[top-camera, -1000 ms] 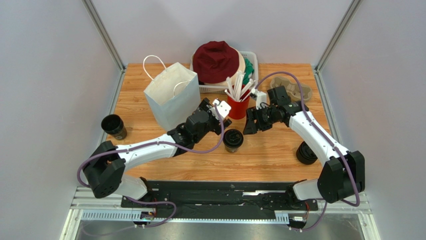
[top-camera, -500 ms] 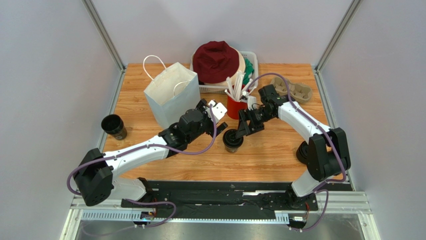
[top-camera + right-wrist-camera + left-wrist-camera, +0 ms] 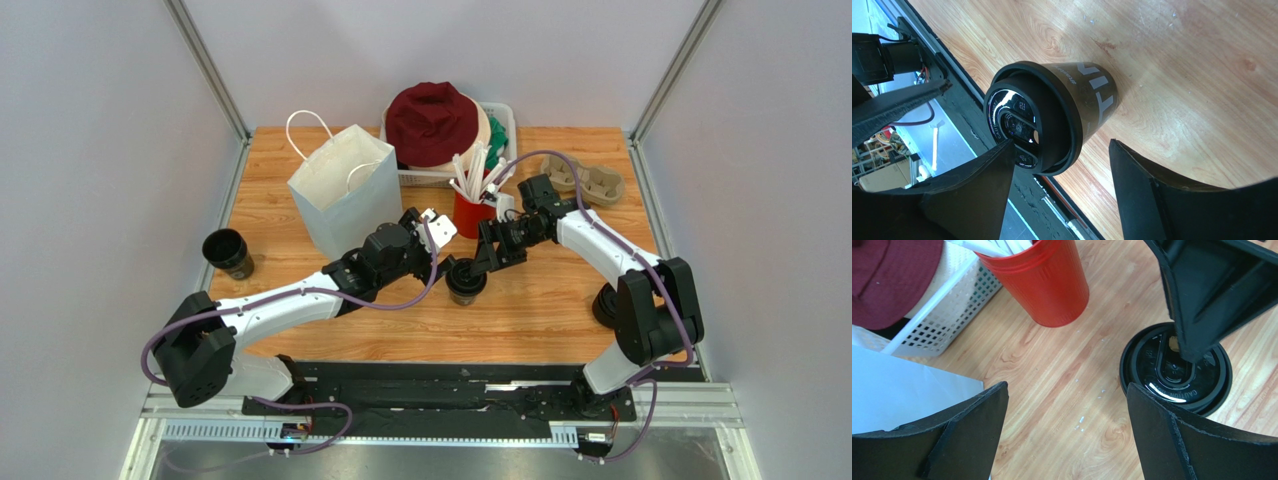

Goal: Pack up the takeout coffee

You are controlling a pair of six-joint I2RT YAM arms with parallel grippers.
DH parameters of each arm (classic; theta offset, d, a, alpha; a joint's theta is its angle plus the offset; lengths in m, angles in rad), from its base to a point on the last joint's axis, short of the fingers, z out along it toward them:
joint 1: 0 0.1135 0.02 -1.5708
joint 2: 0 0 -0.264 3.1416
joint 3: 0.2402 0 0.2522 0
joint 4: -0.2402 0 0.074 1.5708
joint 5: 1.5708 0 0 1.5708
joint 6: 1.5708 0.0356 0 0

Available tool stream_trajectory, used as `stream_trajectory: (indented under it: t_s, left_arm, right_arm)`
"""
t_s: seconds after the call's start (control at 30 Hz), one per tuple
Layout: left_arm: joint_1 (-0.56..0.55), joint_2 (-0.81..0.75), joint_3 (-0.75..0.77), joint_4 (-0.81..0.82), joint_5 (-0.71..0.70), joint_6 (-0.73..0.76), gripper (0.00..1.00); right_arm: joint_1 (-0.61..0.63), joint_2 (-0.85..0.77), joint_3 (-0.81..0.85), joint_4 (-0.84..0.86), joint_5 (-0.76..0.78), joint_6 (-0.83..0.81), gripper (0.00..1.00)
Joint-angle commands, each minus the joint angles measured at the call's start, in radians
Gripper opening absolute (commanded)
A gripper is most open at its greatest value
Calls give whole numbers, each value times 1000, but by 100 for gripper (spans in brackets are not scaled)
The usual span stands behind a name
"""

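Observation:
The takeout coffee (image 3: 466,283) is a dark cup with a black lid (image 3: 1176,371), standing upright on the wood in the middle of the table. My right gripper (image 3: 474,264) is open at the cup: one of its fingers (image 3: 1209,295) rests on top of the lid. The other finger (image 3: 1172,200) stands off the cup's side (image 3: 1092,100), with bare wood between them. My left gripper (image 3: 1067,435) is open and empty just left of the cup, between it and the white paper bag (image 3: 345,188).
A red cup (image 3: 475,213) of white straws stands behind the coffee. Behind that is a white basket (image 3: 505,120) holding a maroon hat. A lidless black cup (image 3: 228,252) sits far left, a pulp cup carrier (image 3: 592,181) back right, a black ringed item (image 3: 606,306) near right.
My right gripper has swung left and down onto the coffee, one finger coming over the lid. The left arm has shifted slightly, staying open beside the cup.

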Motion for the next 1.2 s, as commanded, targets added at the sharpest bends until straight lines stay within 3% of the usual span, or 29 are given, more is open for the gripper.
stream_trajectory:
  t_s: [0.0, 0.37, 1.17]
  left_arm:
    - [-2, 8, -8, 23, 46, -26, 96]
    - [-4, 19, -20, 18, 66, -26, 96]
    - [-37, 59, -52, 11, 83, 21, 95]
  right_arm:
    - [-5, -28, 1, 64, -20, 37, 71]
    - [-3, 12, -7, 86, -27, 50, 59]
    - [27, 36, -28, 102, -22, 67, 63]
